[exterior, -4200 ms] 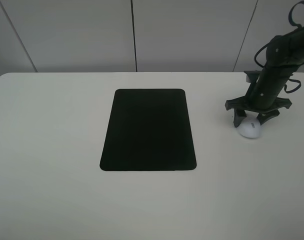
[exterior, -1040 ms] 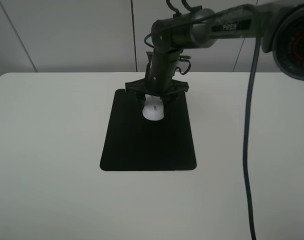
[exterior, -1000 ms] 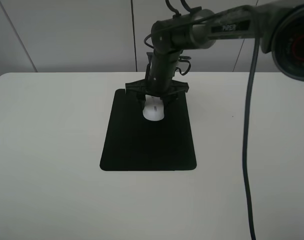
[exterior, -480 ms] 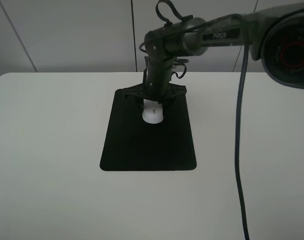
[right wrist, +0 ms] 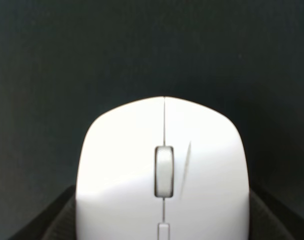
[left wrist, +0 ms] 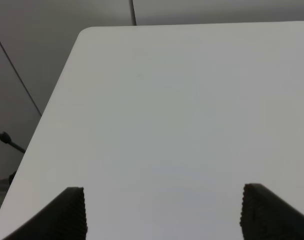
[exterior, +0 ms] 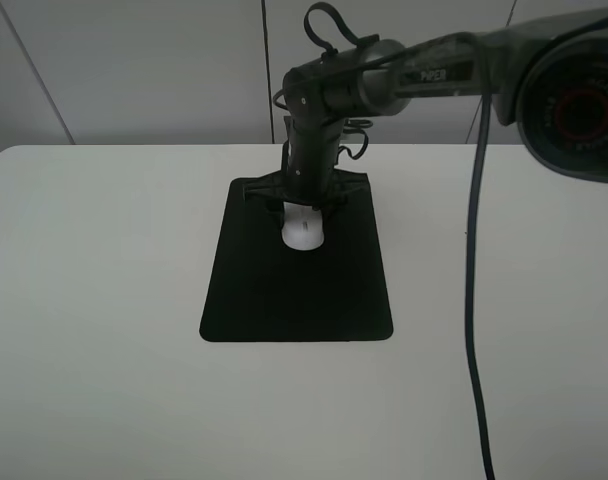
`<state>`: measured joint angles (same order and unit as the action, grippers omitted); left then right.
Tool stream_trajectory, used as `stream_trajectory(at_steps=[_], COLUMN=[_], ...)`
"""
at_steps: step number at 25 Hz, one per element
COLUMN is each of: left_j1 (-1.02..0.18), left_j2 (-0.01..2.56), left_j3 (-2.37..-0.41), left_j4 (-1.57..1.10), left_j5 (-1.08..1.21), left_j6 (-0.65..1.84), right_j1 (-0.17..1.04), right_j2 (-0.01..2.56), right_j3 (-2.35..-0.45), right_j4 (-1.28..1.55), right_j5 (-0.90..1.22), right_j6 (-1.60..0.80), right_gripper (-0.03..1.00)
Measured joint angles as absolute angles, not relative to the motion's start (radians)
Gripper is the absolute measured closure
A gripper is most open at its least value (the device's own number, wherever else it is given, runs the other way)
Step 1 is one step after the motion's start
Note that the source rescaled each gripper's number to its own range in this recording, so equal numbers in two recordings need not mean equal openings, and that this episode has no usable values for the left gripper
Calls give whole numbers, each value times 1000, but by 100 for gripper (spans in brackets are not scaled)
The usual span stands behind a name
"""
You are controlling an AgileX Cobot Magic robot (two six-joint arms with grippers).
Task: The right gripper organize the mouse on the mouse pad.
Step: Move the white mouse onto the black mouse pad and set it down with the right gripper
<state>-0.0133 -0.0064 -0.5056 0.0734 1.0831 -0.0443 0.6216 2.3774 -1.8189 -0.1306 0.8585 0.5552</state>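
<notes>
The right gripper point(exterior: 304, 207) pinches a white mouse point(exterior: 303, 233) by its sides, over the far middle of a black pad point(exterior: 284, 295) on a white table point(exterior: 104, 300). The left gripper point(left wrist: 167, 220), fingers spread wide and empty, hangs above the table near a corner

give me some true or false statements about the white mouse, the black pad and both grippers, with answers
1. The small white oval mouse is over the flat black rectangular mouse pad. True.
2. The right gripper is open and clear of the mouse. False: it is shut on the mouse.
3. The left gripper holds a second mouse. False: its jaws stand open over bare white table, with nothing between them.
4. The mouse's grey scroll wheel faces up. True.
5. The mouse is at the pad's near edge. False: it is in the far half.
</notes>
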Motion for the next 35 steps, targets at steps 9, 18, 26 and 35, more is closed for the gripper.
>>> stream_trajectory(at_steps=[9,18,26,35], left_j1=[-13,-13,-13,-13], left_j2=[-6,-6,-6,-6], left_j3=[-506,-506,-506,-506], left_j4=[73,73,73,73], left_j5=[1083,1083,1083,1083], left_j6=[-44,-44,-44,-44], right_j1=[622,622,622,622], right_j2=[2401,2403,2403,2389], right_j3=[-1819,-1819,-1819,-1819], right_j4=[-142,-147,-147,-150], right_j5=[862,862,865,883], right_j6=[569,581,582,582], right_gripper=[95,95,95,63])
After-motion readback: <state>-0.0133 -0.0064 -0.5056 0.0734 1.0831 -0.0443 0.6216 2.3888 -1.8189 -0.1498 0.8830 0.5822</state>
